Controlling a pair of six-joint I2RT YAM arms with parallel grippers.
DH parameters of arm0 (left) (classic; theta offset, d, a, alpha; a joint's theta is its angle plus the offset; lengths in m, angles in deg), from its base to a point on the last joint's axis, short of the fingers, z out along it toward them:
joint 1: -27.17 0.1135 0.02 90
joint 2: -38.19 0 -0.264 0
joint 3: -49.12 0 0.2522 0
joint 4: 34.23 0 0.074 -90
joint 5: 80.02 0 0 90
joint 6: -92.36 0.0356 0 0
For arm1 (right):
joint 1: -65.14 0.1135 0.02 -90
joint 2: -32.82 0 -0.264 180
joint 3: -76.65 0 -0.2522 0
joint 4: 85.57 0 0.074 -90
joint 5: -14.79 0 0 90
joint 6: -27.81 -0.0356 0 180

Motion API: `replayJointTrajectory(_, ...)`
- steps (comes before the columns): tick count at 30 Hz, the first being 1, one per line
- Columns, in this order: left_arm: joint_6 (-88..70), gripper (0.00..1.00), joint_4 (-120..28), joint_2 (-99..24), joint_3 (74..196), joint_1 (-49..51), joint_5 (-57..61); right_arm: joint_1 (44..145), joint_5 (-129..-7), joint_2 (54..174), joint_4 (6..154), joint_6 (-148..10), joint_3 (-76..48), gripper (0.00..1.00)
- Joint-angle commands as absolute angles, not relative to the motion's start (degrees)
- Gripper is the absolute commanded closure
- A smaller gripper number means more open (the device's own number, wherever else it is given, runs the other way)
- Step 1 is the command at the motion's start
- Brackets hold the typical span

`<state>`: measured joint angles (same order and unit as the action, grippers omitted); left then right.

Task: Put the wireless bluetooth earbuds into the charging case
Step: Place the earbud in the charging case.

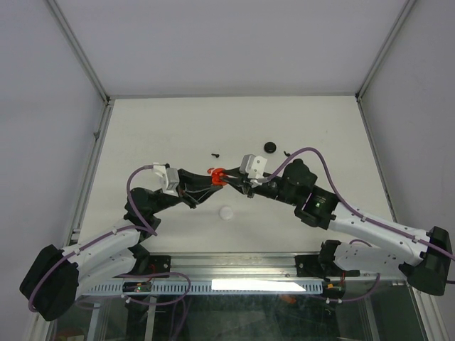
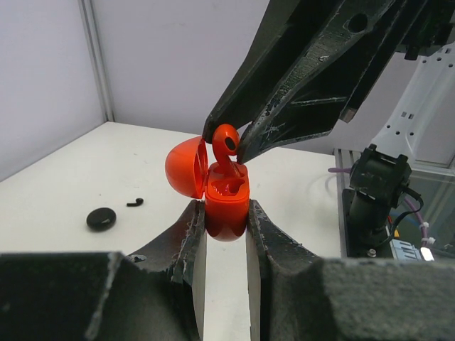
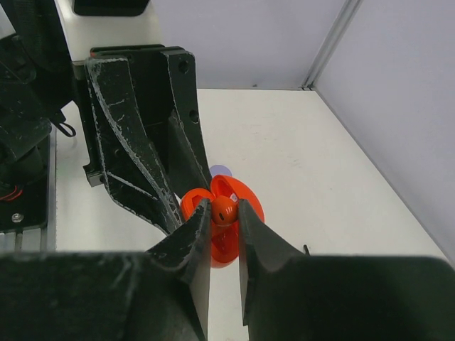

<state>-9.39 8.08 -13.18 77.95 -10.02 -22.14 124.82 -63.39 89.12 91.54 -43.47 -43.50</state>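
An orange-red charging case [image 2: 227, 207] stands upright with its lid [image 2: 186, 168] swung open to the left. My left gripper [image 2: 226, 213] is shut on the case's lower half and holds it above the table. A matching red earbud [image 2: 226, 138] sits with its stem down in the case's well, and my right gripper [image 3: 224, 212] is shut on its round head [image 3: 225, 209]. In the top view the two grippers meet at the case [image 1: 219, 174] at mid-table, the left gripper [image 1: 212, 180] from the left, the right gripper [image 1: 233, 182] from the right.
A black round case [image 1: 269, 146] and two small black earbuds [image 1: 215, 153] [image 1: 285, 153] lie on the white table behind the grippers. A pale round case [image 1: 226, 212] lies in front of them. Frame posts and grey walls border the table [image 1: 334, 128].
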Motion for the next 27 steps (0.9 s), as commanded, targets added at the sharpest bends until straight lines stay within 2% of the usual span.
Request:
replayJointTrajectory(1,-11.22,1.0,14.06,-13.35,79.43,-10.68,-22.83,125.46,-63.96,89.18,95.04,-42.06,-43.69,0.98)
replayJointTrajectory(9,-13.72,1.0,14.79,-13.31,79.25,-10.7,-19.57,125.89,-61.61,88.28,94.82,-41.43,-44.18,0.96)
replayJointTrajectory(16,-17.07,1.0,16.47,-13.52,78.35,-10.68,-16.24,125.94,-58.84,87.28,95.0,-40.6,-45.6,0.9)
replayJointTrajectory(27,-18.86,1.0,21.02,-14.37,77.4,-10.7,-17.8,125.9,-58.69,88.1,94.17,-42.18,-45.65,0.82)
